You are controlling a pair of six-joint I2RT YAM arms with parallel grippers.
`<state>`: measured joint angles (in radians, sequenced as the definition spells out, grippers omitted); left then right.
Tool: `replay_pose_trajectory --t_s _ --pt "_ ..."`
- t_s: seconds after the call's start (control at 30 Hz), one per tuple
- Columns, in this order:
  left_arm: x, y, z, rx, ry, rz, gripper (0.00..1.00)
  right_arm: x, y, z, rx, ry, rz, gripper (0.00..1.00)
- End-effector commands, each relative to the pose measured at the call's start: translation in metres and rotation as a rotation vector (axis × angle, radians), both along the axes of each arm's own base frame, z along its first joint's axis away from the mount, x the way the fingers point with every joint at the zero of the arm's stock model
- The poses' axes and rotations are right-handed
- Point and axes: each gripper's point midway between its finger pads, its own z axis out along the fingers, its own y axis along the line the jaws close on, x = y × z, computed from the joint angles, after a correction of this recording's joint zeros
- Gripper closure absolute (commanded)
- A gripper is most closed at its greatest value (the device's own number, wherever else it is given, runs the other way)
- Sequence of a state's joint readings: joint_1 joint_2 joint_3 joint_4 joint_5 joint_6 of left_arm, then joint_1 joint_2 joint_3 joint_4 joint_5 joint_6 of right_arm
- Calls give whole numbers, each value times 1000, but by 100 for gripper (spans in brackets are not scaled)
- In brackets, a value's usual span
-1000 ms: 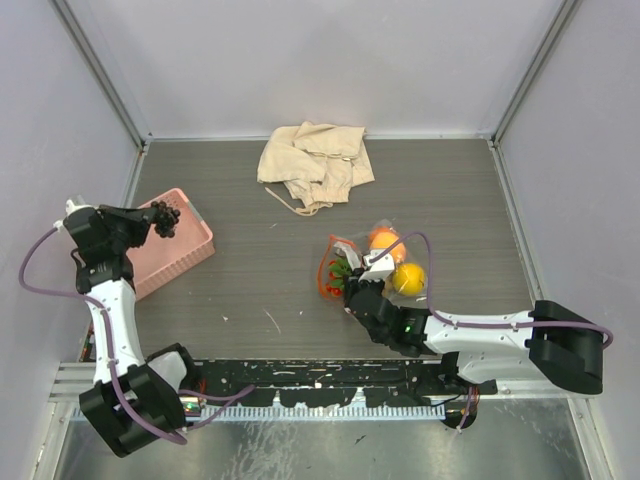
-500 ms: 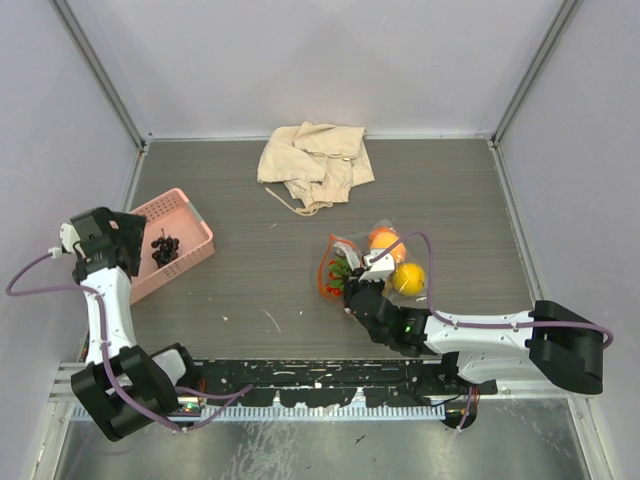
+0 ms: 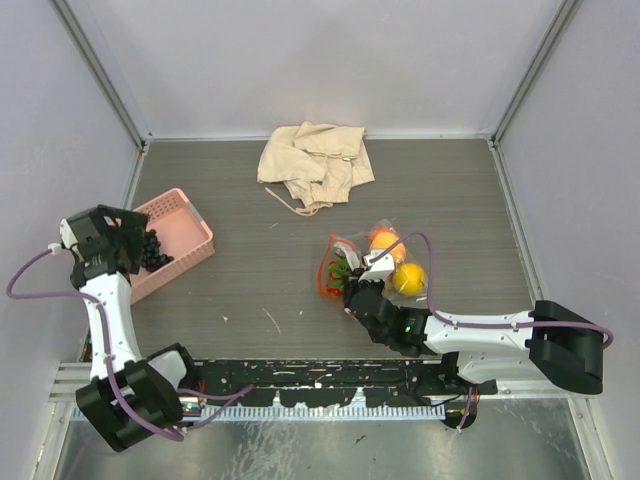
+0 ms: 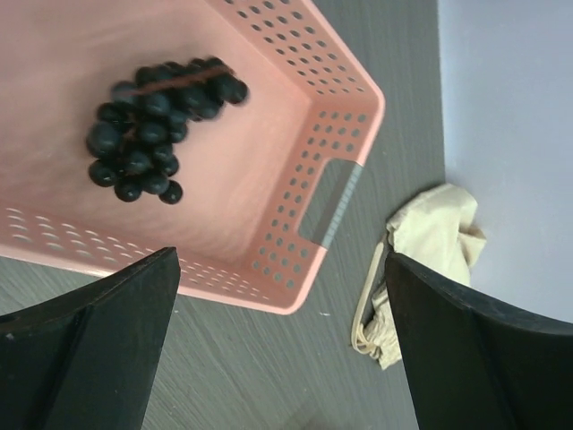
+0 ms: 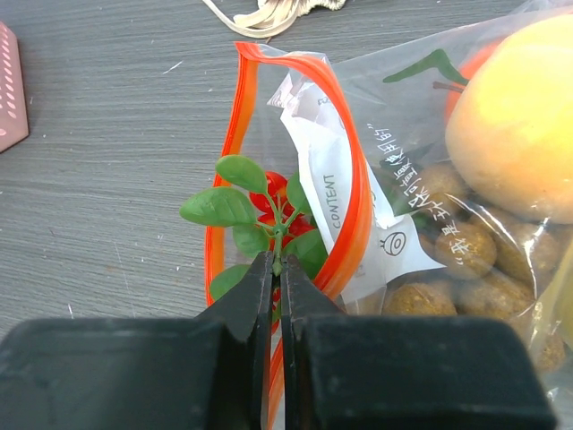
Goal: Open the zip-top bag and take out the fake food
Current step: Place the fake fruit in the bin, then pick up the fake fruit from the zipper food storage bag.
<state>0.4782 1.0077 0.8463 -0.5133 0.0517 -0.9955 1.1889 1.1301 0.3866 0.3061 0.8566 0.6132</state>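
The zip-top bag (image 3: 372, 262) lies mid-table, and its orange-red zip strip (image 5: 356, 193) gapes open. My right gripper (image 5: 276, 265) is shut on the green stem of a leafy sprig (image 5: 235, 204) with red fruit, at the bag's mouth. Inside the bag are tan-brown berries (image 5: 466, 246) and a yellow-orange fruit (image 5: 519, 125). In the top view an orange (image 3: 385, 240) and a lemon (image 3: 408, 278) show through the plastic. My left gripper (image 4: 279, 269) is open and holds nothing, above the pink basket (image 4: 354, 107). Dark purple grapes (image 4: 152, 130) lie in that basket.
A crumpled beige cloth (image 3: 312, 160) with a drawstring lies at the back of the table and shows in the left wrist view (image 4: 434, 237) too. The basket (image 3: 192, 235) sits at the left wall. Grey walls enclose the table on three sides.
The left gripper has opened and let the grapes fall into the pink basket, then shifted slightly over it. The right gripper and the bag have not moved.
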Motion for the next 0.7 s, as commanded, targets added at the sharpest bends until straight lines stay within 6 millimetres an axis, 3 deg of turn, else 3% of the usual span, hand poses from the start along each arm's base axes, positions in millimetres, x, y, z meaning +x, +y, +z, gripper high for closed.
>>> replay_pose_trajectory --t_s 0.0,0.1,0.27,0.47,0.67 --pt "13 -22 41 78 -155 -157 2 3 2 17 62 -23 -17 99" --pt "21 -50 58 103 -240 -307 2 3 1 21 60 -28 -16 99" --pt "25 -126 75 69 -416 -660 2 3 -2 26 69 -38 -17 99" --pt "0 -218 76 57 -545 -995 1 3 -4 33 74 -46 -15 99" --pt "-30 -271 77 83 -693 -1151 3 4 -6 42 78 -56 -7 99"
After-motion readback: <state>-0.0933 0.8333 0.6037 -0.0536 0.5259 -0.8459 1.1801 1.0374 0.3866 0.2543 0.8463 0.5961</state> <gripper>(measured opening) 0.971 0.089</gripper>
